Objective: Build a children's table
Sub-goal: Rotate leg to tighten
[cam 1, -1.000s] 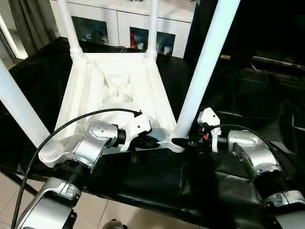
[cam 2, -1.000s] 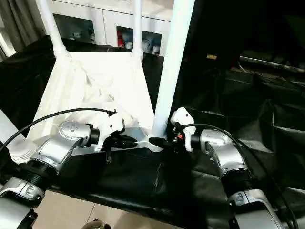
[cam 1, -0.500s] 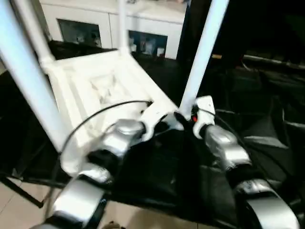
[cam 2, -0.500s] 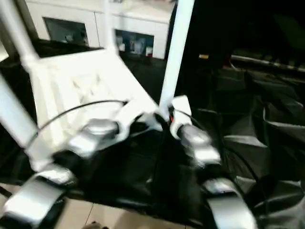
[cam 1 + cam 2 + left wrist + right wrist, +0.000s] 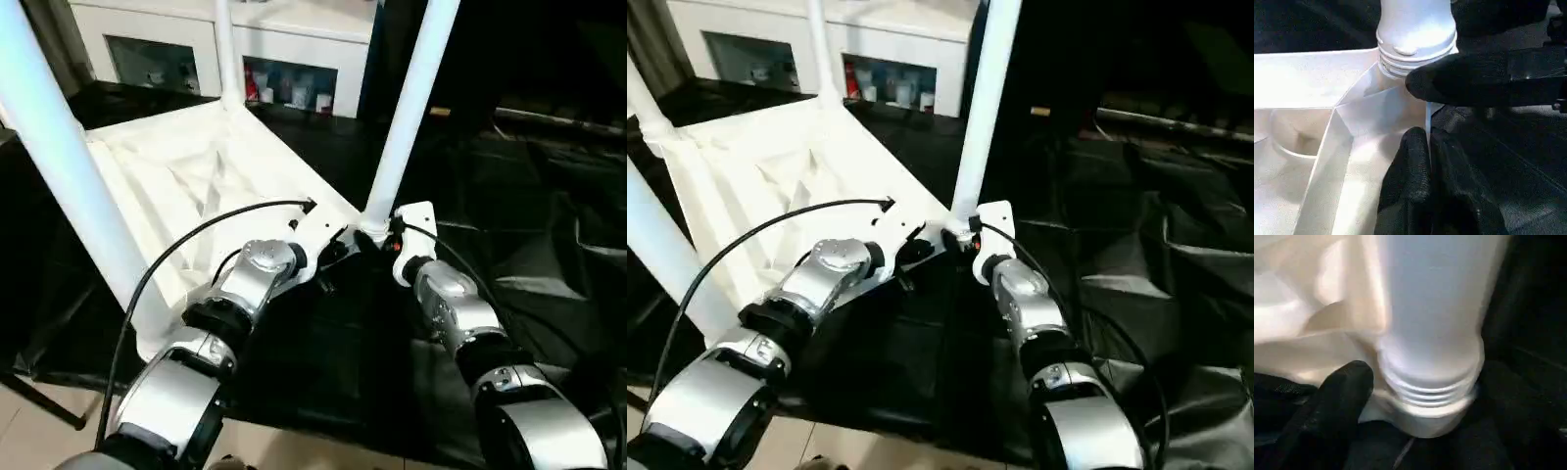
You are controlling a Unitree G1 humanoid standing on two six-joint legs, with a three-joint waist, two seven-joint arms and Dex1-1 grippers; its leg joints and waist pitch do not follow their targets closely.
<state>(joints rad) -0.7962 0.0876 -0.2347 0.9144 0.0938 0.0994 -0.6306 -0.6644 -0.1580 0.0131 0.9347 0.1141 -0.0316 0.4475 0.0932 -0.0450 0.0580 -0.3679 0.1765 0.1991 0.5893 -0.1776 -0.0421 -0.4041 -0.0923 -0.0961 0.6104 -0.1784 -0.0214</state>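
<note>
forearms: silver metal, rounded segments with black ring joints, rising from the lower left and lower right of the head views
left arm [image 5: 257, 279]: domed silver cap with a small screw at its centre
wrist housings: white plastic blocks
cable [image 5: 186, 250]: thin, black, arching from lower left up to the left wrist housing
right wrist [image 5: 399, 244]: small red mark beside the white housing
pincer fingers [image 5: 1413, 166]: black, matte, rounded tips
</note>
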